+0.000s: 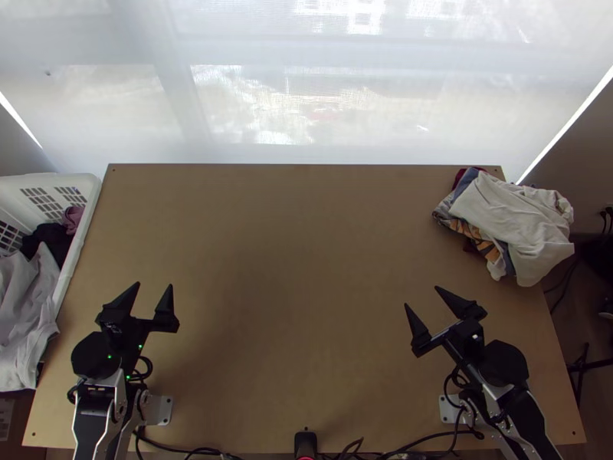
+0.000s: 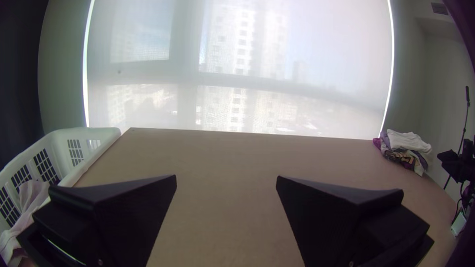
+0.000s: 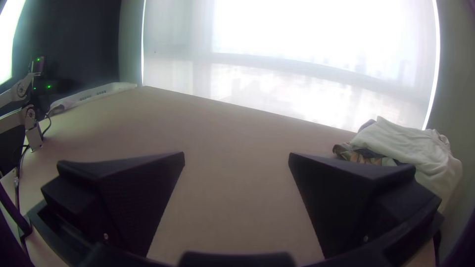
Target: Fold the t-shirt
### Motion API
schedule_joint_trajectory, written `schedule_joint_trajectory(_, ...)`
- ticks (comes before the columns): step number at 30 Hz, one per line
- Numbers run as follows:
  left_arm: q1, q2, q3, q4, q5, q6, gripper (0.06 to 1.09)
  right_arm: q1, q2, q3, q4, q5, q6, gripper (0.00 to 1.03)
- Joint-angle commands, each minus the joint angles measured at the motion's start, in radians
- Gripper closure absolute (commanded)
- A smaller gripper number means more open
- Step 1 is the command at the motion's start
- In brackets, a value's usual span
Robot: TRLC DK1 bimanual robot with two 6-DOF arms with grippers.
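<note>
Black, tapered and pointed, the fingers of the left gripper (image 1: 154, 285) stand well apart with only air between them, at the lower left of the top view. Those of the right gripper (image 1: 421, 296), lower right, are spread just as generously and hold nothing either. Both point up the frame, near their own arms' bases.

I can't say for certain which garment is the t-shirt. The likeliest candidate, to my eye, is the white cloth (image 1: 509, 215), loosely bunched on top of a pile (image 1: 475, 234) at the upper right; more laundry sits in the basket (image 1: 81, 234) at the left edge, a grey cloth (image 1: 27, 307) drooping over its side.

Picking from that pile looks like the first trap: the layers lie tangled, so a deep pinch could bring up two garments, and a shallow one could slip off a loose crease. Part of the pile overhangs the table's right side, so a clumsy tug might send it to the floor. Dragging it over by one corner would probably leave it twisted, and a fold made on that would come out crooked.

The table (image 1: 291, 253) is plain light wood, cables running along its near edge. Beyond it, a pale blind (image 1: 253, 107) spans the window, daylight glowing through, and grey walls stand either side.
</note>
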Motion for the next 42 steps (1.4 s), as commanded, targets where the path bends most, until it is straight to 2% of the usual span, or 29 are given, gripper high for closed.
schedule_joint_trajectory(1,0.000,-0.001,0.000,-0.001,-0.003,0.001,0.10,0.000,0.000,0.000,0.001,-0.002,0.000,0.05)
schedule_joint_trajectory(9,-0.009,-0.001,0.000,-0.001,-0.003,0.000,0.10,0.008,-0.001,0.000,0.001,-0.002,0.020,0.05)
schedule_joint_trajectory(11,-0.008,-0.001,0.000,0.000,-0.029,0.003,0.10,0.009,-0.001,0.000,0.013,-0.002,0.023,0.05)
schedule_joint_trajectory(14,0.038,-0.001,0.000,0.000,-0.034,0.007,0.10,0.006,-0.003,0.003,0.035,0.000,0.061,0.05)
schedule_joint_trajectory(16,0.024,0.001,0.000,-0.004,-0.034,-0.005,0.10,-0.024,-0.003,0.006,0.107,0.013,0.032,0.05)
schedule_joint_trajectory(17,0.012,0.001,0.000,-0.006,-0.034,-0.026,0.10,-0.063,-0.003,0.013,0.177,0.043,-0.023,0.05)
schedule_joint_trajectory(19,0.006,0.004,0.000,-0.006,-0.035,-0.028,0.10,-0.162,-0.003,0.010,0.401,0.131,-0.098,0.05)
schedule_joint_trajectory(21,0.030,0.016,0.000,-0.006,-0.035,-0.028,0.10,-0.270,-0.003,0.006,0.564,0.179,-0.092,0.05)
schedule_joint_trajectory(23,0.061,0.038,-0.001,-0.006,-0.037,-0.025,0.10,-0.227,-0.003,0.006,0.628,0.211,-0.187,0.05)
schedule_joint_trajectory(30,0.055,0.121,0.000,0.011,-0.038,0.018,0.10,-0.162,-0.003,0.017,0.610,0.346,-0.261,0.05)
schedule_joint_trajectory(34,0.047,0.139,0.049,0.039,-0.054,0.030,0.10,-0.142,0.032,0.108,0.429,0.348,-0.258,0.05)
schedule_joint_trajectory(39,0.063,0.249,0.207,-0.130,-0.074,0.058,0.10,-0.093,0.220,0.276,0.282,0.351,-0.195,0.05)
schedule_joint_trajectory(42,0.139,0.366,0.307,-0.173,-0.093,0.107,0.10,-0.093,0.374,0.407,0.197,0.352,-0.124,0.05)
